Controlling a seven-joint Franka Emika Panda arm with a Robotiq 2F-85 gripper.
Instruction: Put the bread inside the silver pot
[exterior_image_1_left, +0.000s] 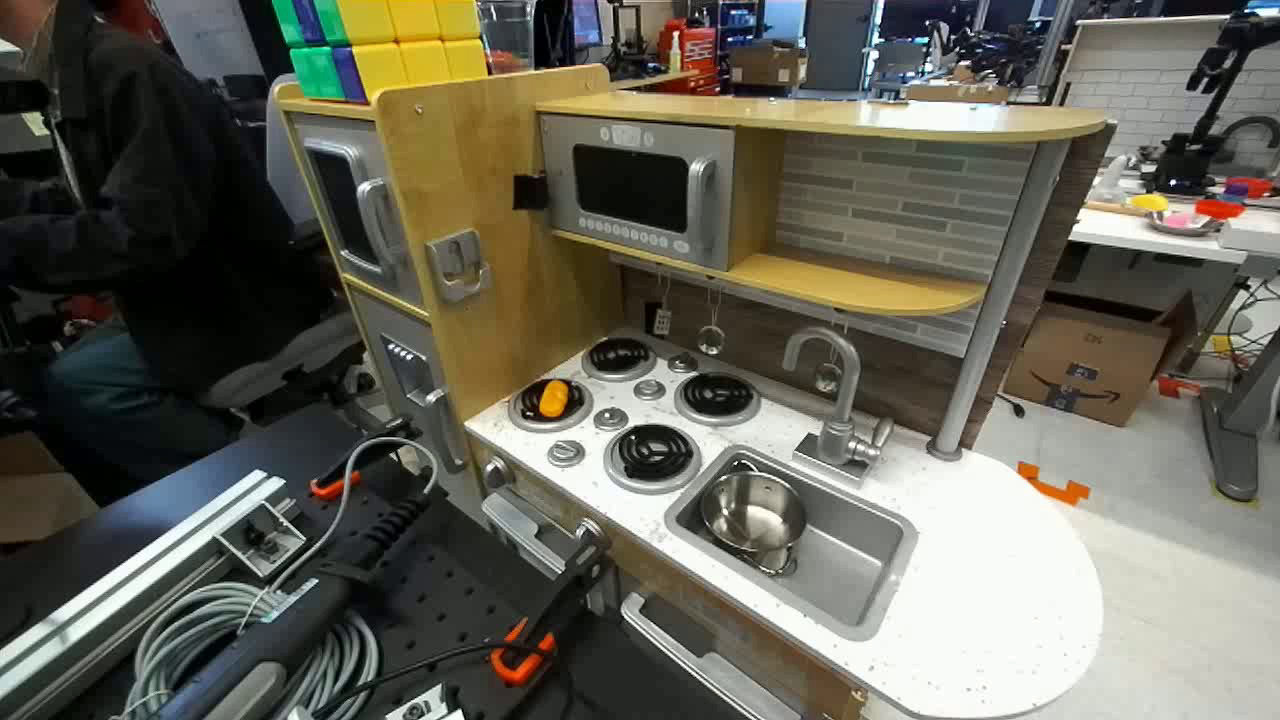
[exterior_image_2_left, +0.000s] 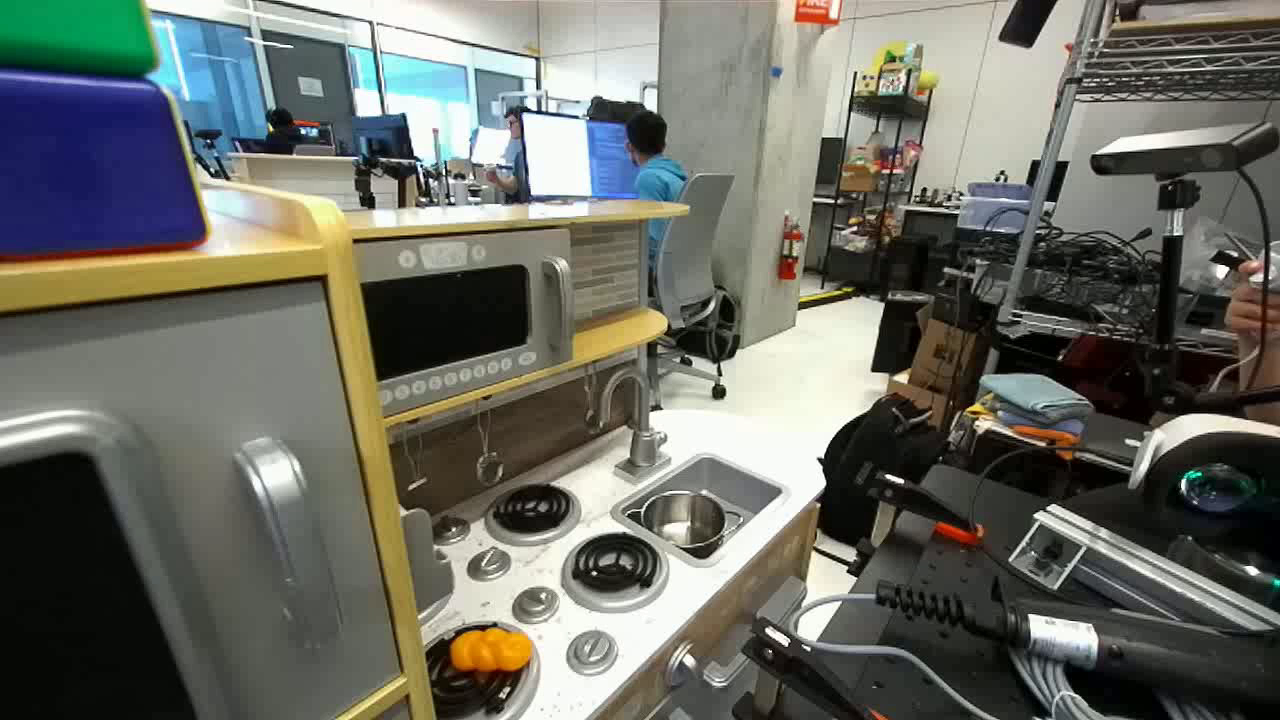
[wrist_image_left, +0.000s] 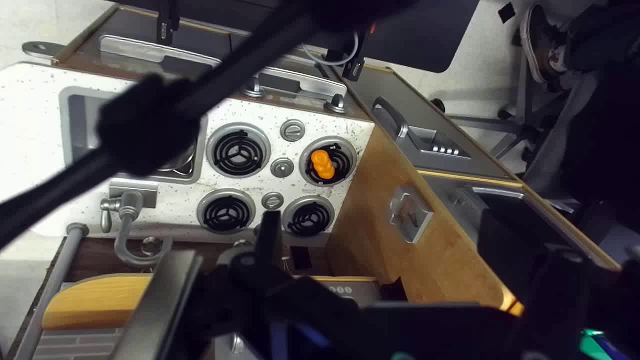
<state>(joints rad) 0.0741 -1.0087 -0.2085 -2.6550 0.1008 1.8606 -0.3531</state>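
Observation:
The bread is a small lumpy orange piece (exterior_image_1_left: 553, 399) lying on a black burner at the stove corner beside the tall wooden panel. It also shows in an exterior view (exterior_image_2_left: 490, 650) and in the wrist view (wrist_image_left: 322, 165). The silver pot (exterior_image_1_left: 752, 508) stands in the sink basin, its mouth up, in both exterior views (exterior_image_2_left: 684, 520). In the wrist view a dark blurred cable covers most of it. My gripper (wrist_image_left: 380, 215) shows only in the wrist view, its dark fingers wide apart with nothing between them. It is high above the stove, apart from the bread.
The steel sink (exterior_image_1_left: 860, 580) is sunk in the white counter, with the faucet (exterior_image_1_left: 845, 400) behind it. The microwave (exterior_image_1_left: 640, 190) and a shelf (exterior_image_1_left: 860, 283) overhang the rear burners. The wooden panel (exterior_image_1_left: 480, 250) rises beside the bread's burner. A dark table (exterior_image_1_left: 450, 570) with cables stands in front.

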